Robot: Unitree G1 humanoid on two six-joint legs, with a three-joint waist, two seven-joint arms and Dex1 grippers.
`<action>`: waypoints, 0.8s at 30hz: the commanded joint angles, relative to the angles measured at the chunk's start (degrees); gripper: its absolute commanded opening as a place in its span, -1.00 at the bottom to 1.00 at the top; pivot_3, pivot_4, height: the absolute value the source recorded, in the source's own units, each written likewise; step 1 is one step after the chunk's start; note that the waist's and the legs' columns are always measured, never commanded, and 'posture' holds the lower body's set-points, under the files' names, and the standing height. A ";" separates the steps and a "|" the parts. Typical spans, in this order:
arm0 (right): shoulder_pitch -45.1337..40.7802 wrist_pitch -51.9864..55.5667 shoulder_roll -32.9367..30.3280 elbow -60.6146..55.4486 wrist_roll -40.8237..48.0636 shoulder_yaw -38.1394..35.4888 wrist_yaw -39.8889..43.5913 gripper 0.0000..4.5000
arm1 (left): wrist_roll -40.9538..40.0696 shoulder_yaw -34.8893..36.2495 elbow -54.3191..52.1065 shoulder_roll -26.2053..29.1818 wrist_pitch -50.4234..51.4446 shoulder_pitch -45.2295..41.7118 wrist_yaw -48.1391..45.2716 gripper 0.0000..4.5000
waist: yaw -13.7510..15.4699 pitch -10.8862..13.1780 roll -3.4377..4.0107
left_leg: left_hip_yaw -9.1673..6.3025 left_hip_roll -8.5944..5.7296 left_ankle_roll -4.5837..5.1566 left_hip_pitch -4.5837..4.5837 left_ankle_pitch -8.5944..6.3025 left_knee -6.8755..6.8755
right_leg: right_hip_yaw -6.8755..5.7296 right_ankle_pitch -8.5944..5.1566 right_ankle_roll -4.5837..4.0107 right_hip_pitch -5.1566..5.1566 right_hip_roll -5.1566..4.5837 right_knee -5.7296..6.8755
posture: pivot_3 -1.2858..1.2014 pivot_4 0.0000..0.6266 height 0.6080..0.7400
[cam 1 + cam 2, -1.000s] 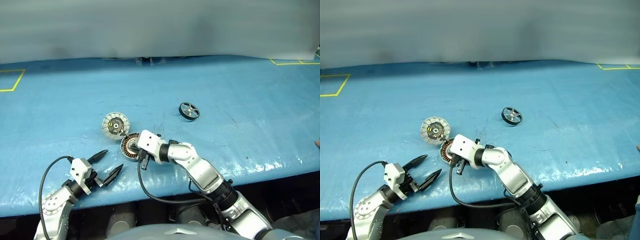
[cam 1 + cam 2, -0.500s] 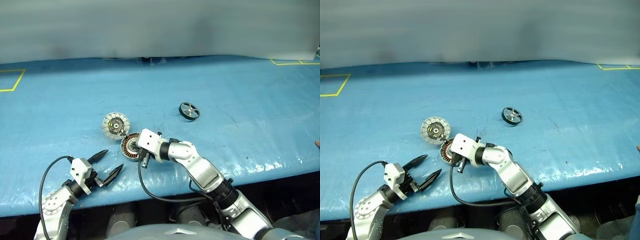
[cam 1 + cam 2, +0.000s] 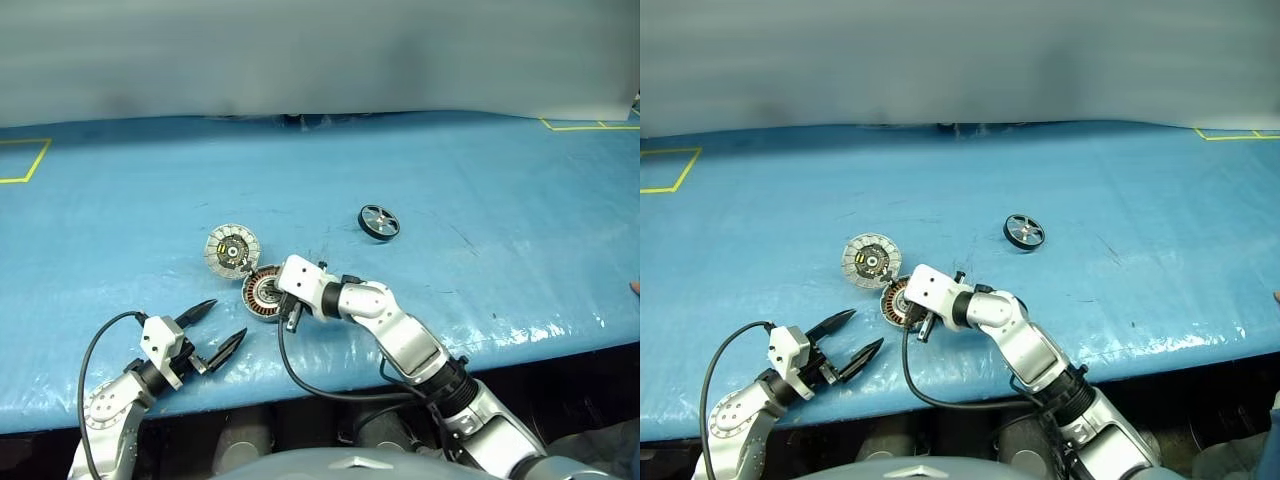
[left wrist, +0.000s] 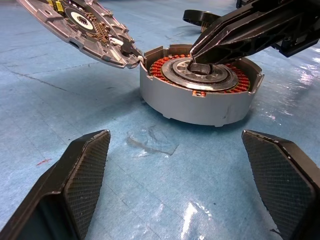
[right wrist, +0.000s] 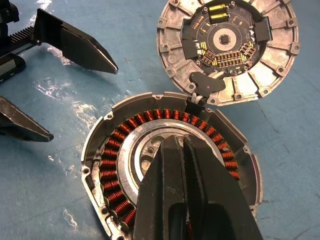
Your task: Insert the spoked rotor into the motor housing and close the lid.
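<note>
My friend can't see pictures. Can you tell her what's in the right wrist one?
The right gripper, fingers shut together, pokes into the hollow middle of the motor housing with its orange coils. The lid lies open beside it, and the left gripper waits nearby, spread wide.

Surface (image 3: 500, 200): blue plastic sheet, glossy, wrinkled. Motor housing (image 4: 197, 97): matt grey metal wall, glossy copper windings. Lid (image 5: 227, 47): cast silver metal. Left tool (image 4: 175, 185) pads (image 4: 87, 167): black, cross-hatched.

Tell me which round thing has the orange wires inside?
The motor housing, the ring under the right gripper. The lid beside it shows a dark circuit face; the spoked rotor is a black wheel.
</note>
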 commanded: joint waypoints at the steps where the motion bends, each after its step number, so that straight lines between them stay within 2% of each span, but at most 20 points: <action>1: 0.56 0.64 -0.67 -0.15 -0.43 -0.92 -0.11 -0.93 | -0.36 0.04 0.39 0.03 -0.22 0.09 -0.26 1.00 | -0.03 0.00 0.00 | 0.00 0.00 0.00 0.00 0.00 0.00 | 0.00 0.00 0.00 -0.01 0.00 0.00 | 0.03 -0.52 1.00; 9: 1.34 0.78 -0.71 -0.19 -0.62 -0.69 -0.14 -0.93 | -0.23 0.00 0.62 0.00 -0.41 -0.03 -0.39 1.00 | -0.01 0.00 0.01 | -0.01 0.00 0.00 0.05 0.00 0.00 | 0.00 0.00 0.00 0.05 -0.01 0.00 | 0.03 -0.52 1.00; 16: 0.75 0.32 2.52 -2.57 3.15 -3.68 -0.10 -0.93 | -0.22 -0.03 0.84 -0.02 -0.40 -0.01 -0.42 1.00 | -0.04 0.00 0.02 | -0.01 0.00 0.00 0.05 0.00 0.00 | 0.00 0.00 0.00 0.05 0.00 0.00 | 0.03 -0.52 1.00; 24: -0.42 0.23 4.01 -1.26 3.13 -2.62 0.55 -0.93 | -0.13 -0.12 0.85 -0.20 -0.52 -0.03 -0.27 1.00 | -0.01 0.00 0.02 | -0.02 0.00 0.00 0.04 0.00 -0.01 | -0.01 0.00 0.00 0.05 0.00 -0.01 | 0.03 -0.52 1.00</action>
